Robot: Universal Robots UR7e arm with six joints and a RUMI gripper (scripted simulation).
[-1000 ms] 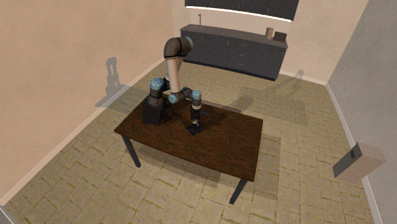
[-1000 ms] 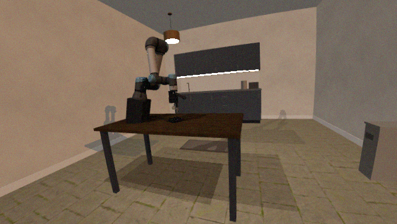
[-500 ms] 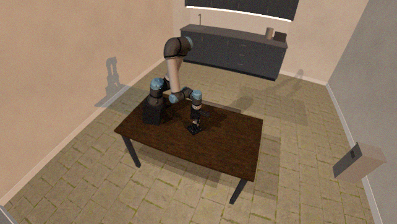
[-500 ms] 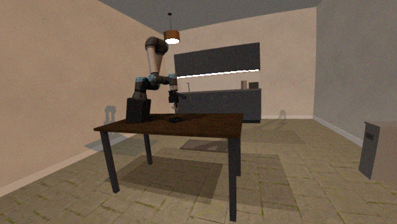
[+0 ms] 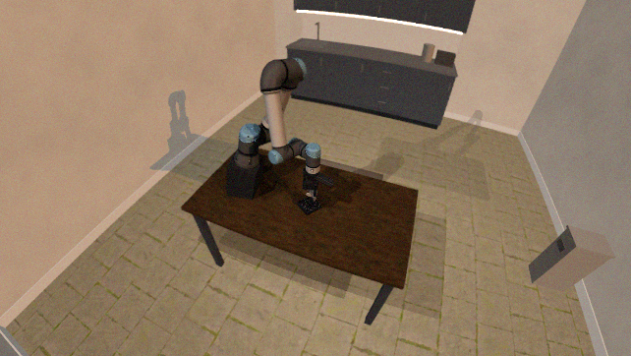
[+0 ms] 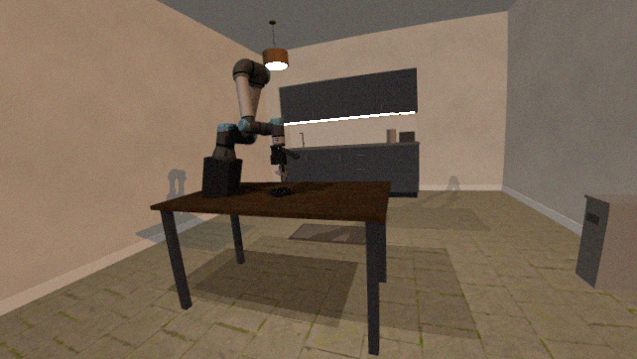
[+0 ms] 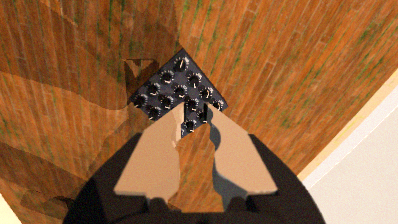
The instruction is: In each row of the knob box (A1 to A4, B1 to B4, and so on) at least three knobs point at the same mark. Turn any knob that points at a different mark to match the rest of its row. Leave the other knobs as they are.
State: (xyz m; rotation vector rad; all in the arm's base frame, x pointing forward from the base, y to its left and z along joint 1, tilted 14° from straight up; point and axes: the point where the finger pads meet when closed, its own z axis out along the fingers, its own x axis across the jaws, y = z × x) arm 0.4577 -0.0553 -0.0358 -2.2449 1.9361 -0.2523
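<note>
The knob box (image 7: pixel 179 91) is a small black square plate with rows of black knobs with white pointer marks. It lies on the dark wooden table (image 5: pixel 315 216) and sits cornerwise in the wrist view. It also shows in the top view (image 5: pixel 310 206) and the exterior view (image 6: pixel 281 190). My gripper (image 7: pixel 194 104) points straight down over the near corner of the box, a little above the knobs. Its two tan fingers stand nearly closed with a narrow gap and nothing held. The fingers hide the nearest knobs, and the marks are too small to read.
The arm's black base block (image 5: pixel 243 178) stands on the table's far left corner, close to the box. The table edge (image 7: pixel 350 135) runs near the box on the right of the wrist view. A cabinet (image 5: pixel 373 81) lines the back wall.
</note>
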